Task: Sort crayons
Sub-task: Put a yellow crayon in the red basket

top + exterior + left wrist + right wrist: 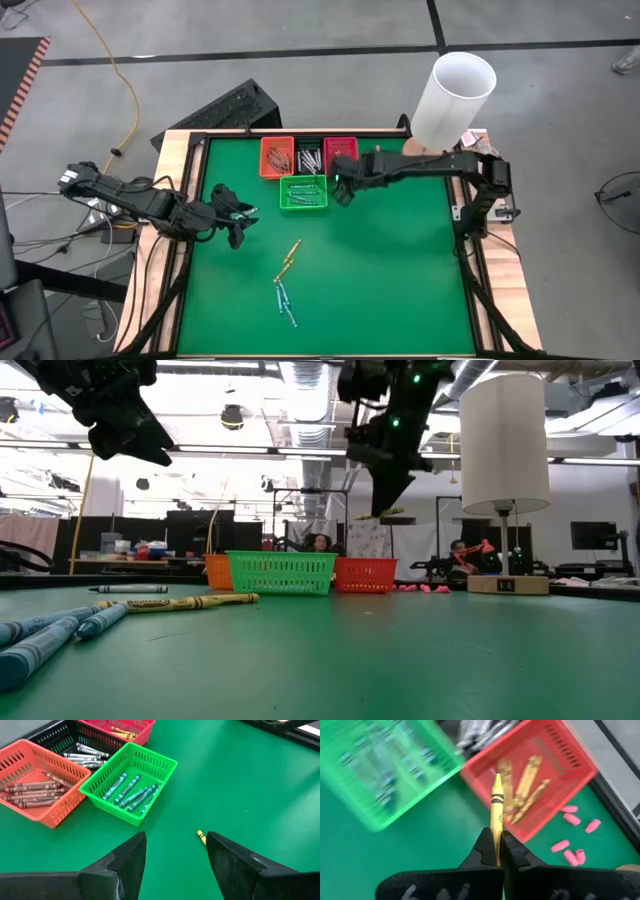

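Note:
Four small baskets stand at the table's far middle: orange (277, 157), black (309, 157), red (340, 150) and green (303, 192). Each holds crayons, with blue ones (131, 791) in the green basket and yellow ones (527, 780) in the red basket. Loose yellow crayons (288, 262) and blue crayons (286, 303) lie on the green mat. My right gripper (342, 195) hangs above the green and red baskets, shut on a yellow crayon (496, 805). My left gripper (235, 215) waits open at the table's left, high above the mat. My right gripper pinches the yellow crayon's blunt rear end (497, 842) between its two fingers. The crayon runs along the fingers and sticks out past them, its tip (497, 776) toward the red basket. The fingers slant down from above. The crayon is lifted clear of table and baskets.
A tall white cylinder (455, 95) stands at the far right corner beside the baskets. Small pink bits (575, 830) lie on the mat next to the red basket. A raised black rim (180, 150) frames the mat. Open mat lies to the right of the loose crayons.

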